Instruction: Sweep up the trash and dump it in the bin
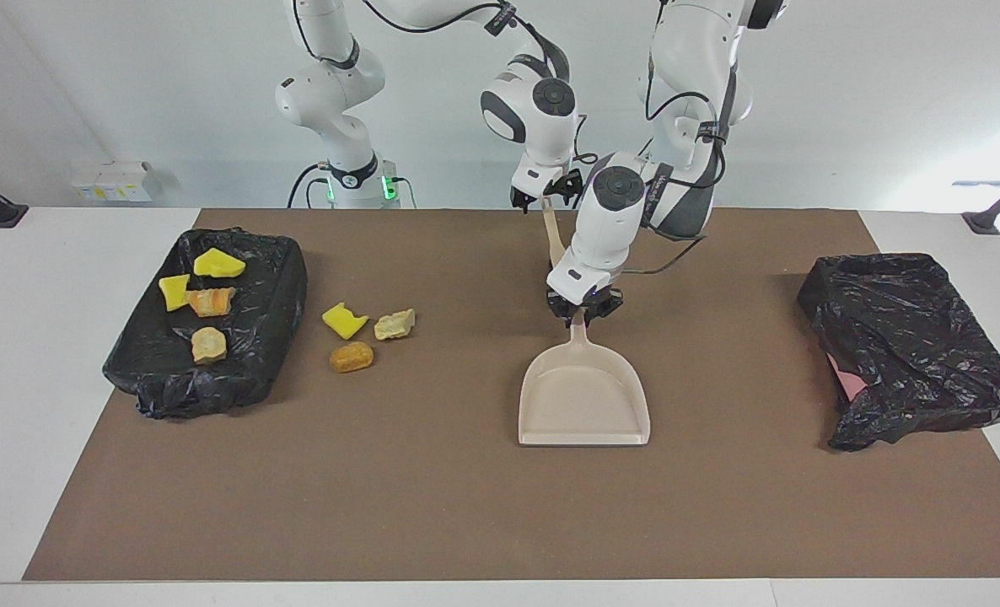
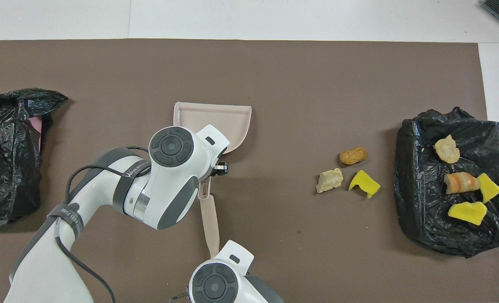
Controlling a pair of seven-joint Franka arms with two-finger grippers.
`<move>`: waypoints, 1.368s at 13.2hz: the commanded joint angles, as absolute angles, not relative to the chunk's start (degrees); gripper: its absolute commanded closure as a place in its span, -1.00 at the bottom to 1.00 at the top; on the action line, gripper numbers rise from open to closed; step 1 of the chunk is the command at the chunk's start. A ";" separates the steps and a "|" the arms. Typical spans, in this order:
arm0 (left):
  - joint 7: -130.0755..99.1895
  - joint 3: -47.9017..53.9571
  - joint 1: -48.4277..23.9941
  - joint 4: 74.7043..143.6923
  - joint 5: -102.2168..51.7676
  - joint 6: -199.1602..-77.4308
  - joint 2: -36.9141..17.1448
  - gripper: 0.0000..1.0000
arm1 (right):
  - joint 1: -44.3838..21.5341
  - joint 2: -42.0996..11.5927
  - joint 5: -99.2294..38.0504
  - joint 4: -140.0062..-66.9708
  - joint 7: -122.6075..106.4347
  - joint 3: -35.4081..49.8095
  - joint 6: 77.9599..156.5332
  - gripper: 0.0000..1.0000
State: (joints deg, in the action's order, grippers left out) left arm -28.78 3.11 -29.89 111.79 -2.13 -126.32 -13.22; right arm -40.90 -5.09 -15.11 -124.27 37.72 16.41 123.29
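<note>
The room is bright and the pictures are sharp. Soft light falls from above, so shadows are small and pale. The black bags [image 1: 905, 346] shine a little.

Facing and overhead cameras, opposed, share the brown mat [image 1: 432, 506].
</note>
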 commanded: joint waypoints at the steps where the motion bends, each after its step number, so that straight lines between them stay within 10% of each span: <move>1: -28.65 2.02 -30.50 109.26 -1.06 -126.04 -12.13 1.00 | -41.04 -4.04 -16.61 -126.47 36.48 16.26 125.77 -1.00; 7: -24.81 1.49 -28.92 104.25 2.81 -123.85 -11.78 1.00 | -41.04 -3.96 -16.61 -126.83 35.68 16.26 126.12 -0.51; 11: -16.98 0.71 -26.46 101.52 2.81 -120.24 -10.90 1.00 | -41.04 -3.96 -16.61 -126.83 35.86 16.26 126.12 0.14; 14: -9.52 -0.17 -24.70 100.46 2.81 -116.82 -8.80 1.00 | -41.13 -3.87 -16.61 -126.74 36.12 16.26 126.04 1.00; 18: 3.48 -0.26 -20.75 100.46 2.72 -111.55 -6.16 1.00 | -41.83 -3.43 -16.00 -126.47 37.26 16.26 125.86 1.00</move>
